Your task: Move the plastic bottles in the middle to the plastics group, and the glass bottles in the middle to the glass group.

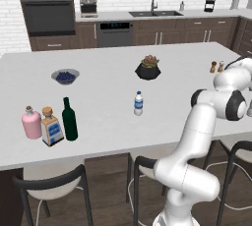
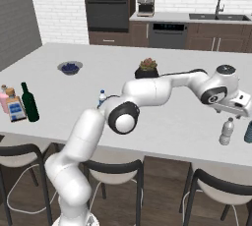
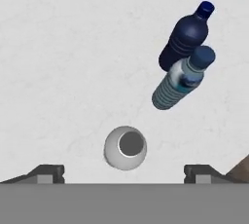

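My gripper (image 2: 235,114) hangs open at the counter's right end, directly above a plain greyish-clear plastic bottle (image 2: 226,131). From the hand camera that bottle (image 3: 125,147) stands upright, seen top down, centred between my gripper's (image 3: 124,173) spread fingertips (image 3: 46,173) and untouched. A dark blue bottle (image 3: 185,38) and a ribbed clear bottle with a blue cap (image 3: 182,79) stand just beyond it. The blue-capped, blue-labelled plastic bottle (image 1: 139,103) stands mid-counter. The green glass bottle (image 1: 69,120) stands at the left, beside the square blue-labelled bottle (image 1: 51,127) and the pink corked bottle (image 1: 31,123).
A bowl of dark berries (image 1: 65,76) and a potted plant (image 1: 148,68) sit further back on the counter (image 1: 108,53). Salt and pepper shakers (image 1: 216,66) stand at the far right. Stools (image 2: 216,190) line the near edge. My arm stretches low across the counter's right half.
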You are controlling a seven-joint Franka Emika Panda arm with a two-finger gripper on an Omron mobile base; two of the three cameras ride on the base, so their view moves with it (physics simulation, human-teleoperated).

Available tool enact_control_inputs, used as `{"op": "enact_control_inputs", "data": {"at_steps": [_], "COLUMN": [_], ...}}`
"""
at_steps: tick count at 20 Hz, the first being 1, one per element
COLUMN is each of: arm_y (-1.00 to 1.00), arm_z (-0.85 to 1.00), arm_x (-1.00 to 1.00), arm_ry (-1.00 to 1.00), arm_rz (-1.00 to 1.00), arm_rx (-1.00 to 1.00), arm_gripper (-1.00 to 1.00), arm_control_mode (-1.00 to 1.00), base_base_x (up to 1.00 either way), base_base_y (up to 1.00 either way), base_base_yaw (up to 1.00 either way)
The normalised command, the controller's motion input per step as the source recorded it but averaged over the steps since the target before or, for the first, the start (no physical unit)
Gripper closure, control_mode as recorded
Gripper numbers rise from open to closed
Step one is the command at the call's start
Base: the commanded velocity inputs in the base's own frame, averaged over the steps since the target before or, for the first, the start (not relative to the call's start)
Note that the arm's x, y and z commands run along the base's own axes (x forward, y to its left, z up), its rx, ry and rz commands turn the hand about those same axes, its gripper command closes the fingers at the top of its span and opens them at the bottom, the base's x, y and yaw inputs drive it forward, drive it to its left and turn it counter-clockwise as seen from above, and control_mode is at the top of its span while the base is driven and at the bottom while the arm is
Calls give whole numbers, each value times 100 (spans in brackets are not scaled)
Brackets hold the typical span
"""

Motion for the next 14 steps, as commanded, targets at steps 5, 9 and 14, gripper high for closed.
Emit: {"op": "enact_control_inputs", "data": {"at_steps": [5,9,14], "arm_y": [92,100,100], "arm_z": [18,12,0], "arm_x": [-45,-28,-11], "arm_ry": [0,0,0], "arm_rz": [11,23,35], "arm_rx": [-9,-11,-6], "arm_gripper": [-100,-100,-100], "arm_control_mode": [-100,-100,-100], "base_base_x": [0,0,0], "base_base_y": [0,0,0], "base_base_yaw": [0,0,0]}}
